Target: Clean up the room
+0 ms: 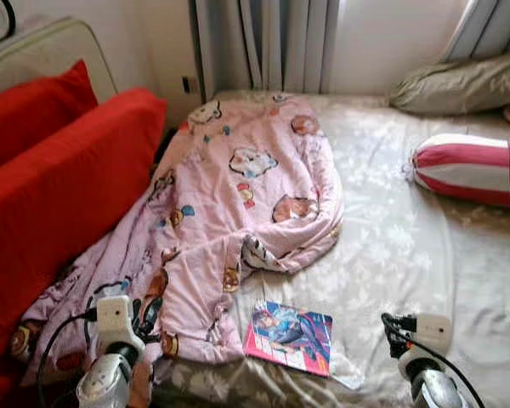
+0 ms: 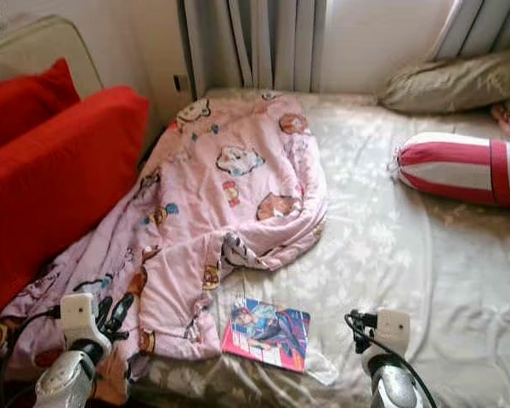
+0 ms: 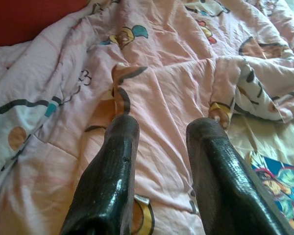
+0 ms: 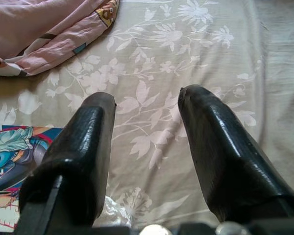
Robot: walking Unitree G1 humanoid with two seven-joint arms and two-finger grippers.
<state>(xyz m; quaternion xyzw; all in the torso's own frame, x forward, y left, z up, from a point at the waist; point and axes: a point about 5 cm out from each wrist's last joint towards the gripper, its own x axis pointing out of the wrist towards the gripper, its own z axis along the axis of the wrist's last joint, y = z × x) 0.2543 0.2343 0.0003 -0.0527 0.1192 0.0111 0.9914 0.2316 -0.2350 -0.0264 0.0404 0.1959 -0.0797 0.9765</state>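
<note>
Left eye view: I see the pink blanket (image 1: 238, 212) crumpled across the bed (image 1: 408, 246), a book (image 1: 291, 337) just beside its near edge; left gripper (image 3: 161, 129) fingers apart above the blanket; right gripper (image 4: 147, 100) fingers apart over bare sheet.

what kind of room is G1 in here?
Most likely a bedroom: a bed with a floral sheet, a crumpled pink cartoon blanket, a pillow and striped bolster by the curtains. A comic book lies near the edge.

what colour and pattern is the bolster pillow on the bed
Red and white stripes on the bolster pillow, clearest in the left eye view.
</note>
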